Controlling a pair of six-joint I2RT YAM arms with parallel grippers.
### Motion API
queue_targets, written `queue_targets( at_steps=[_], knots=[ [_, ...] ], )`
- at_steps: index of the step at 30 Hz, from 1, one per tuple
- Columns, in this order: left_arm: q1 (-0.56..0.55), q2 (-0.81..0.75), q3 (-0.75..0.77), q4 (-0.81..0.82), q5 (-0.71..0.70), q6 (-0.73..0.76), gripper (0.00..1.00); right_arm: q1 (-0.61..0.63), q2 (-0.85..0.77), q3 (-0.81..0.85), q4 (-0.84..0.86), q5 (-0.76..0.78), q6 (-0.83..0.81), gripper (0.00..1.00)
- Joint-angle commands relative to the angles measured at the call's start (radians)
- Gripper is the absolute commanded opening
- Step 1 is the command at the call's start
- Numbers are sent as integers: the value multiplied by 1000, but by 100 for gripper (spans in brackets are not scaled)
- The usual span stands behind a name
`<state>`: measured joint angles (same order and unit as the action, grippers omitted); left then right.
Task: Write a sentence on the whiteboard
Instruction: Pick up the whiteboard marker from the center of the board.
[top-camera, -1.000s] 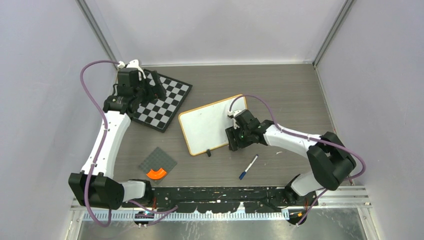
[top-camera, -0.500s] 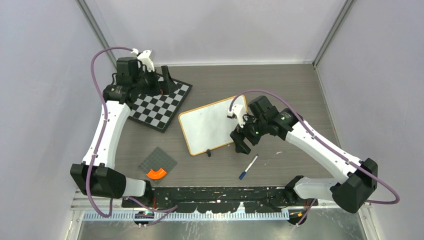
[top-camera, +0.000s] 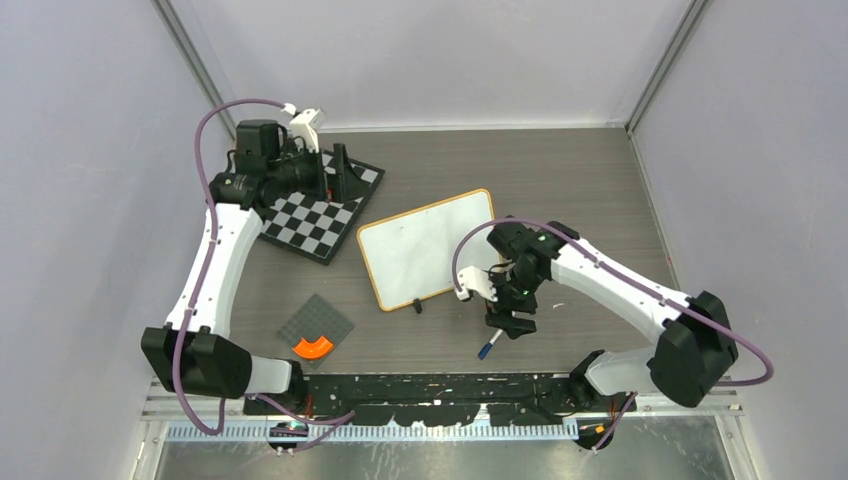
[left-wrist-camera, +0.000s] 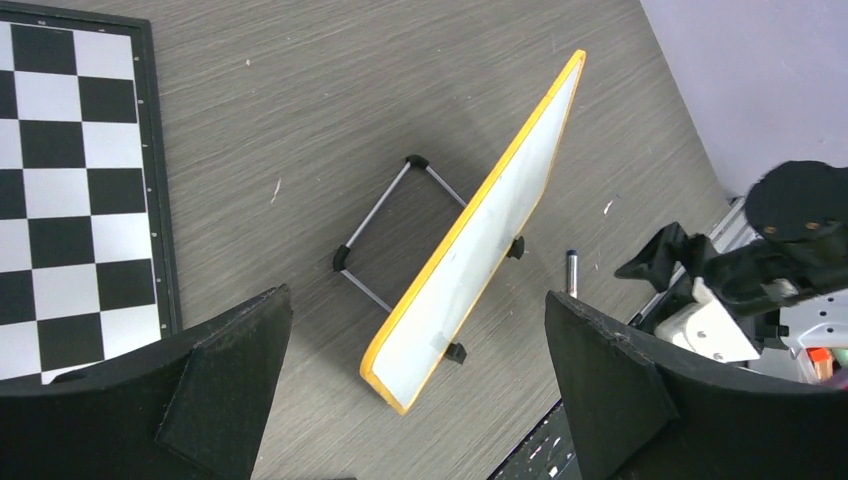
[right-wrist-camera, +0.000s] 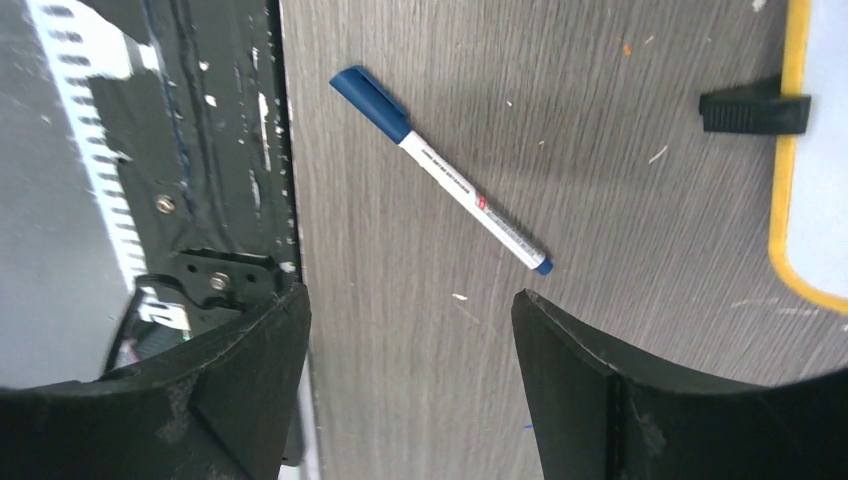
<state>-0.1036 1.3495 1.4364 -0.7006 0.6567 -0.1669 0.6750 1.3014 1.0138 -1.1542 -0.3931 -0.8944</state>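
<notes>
Grey wood-grain counter (top-camera: 590, 190). Whiteboard (top-camera: 425, 250): centre of top view, propped tilted on wire stand (left-wrist-camera: 385, 235), blank. Pen (right-wrist-camera: 440, 170): blue-capped, lying below-right of the board, apart from it. Right end effector (right-wrist-camera: 405, 300): fingers apart, empty, above the pen. Left end effector (left-wrist-camera: 415, 300): fingers apart, empty, over chessboard (top-camera: 320, 215), upper left.

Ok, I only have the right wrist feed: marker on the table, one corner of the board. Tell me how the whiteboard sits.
Observer: The whiteboard stands tilted, propped on a wire stand behind it.
Operator: Report the left arm.
Observer: The left gripper hovers at the chessboard's far edge, jaws open, holding nothing.
Operator: Say what else is out there.
Observer: An orange piece lies on a grey mat near the left arm's base.
</notes>
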Motion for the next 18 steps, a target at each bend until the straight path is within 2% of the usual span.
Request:
queue_targets(
  at_steps=[1, 7, 18],
  knots=[
    [1, -43, -14, 23, 53, 16, 100, 12, 56, -17, 64, 23, -174, 77],
    [0, -62, -34, 27, 38, 17, 100, 33, 125, -73, 160, 75, -245, 71],
    [1, -52, -44, 39, 43, 1, 100, 66, 147, -259, 406, 203, -247, 58]
  ],
)
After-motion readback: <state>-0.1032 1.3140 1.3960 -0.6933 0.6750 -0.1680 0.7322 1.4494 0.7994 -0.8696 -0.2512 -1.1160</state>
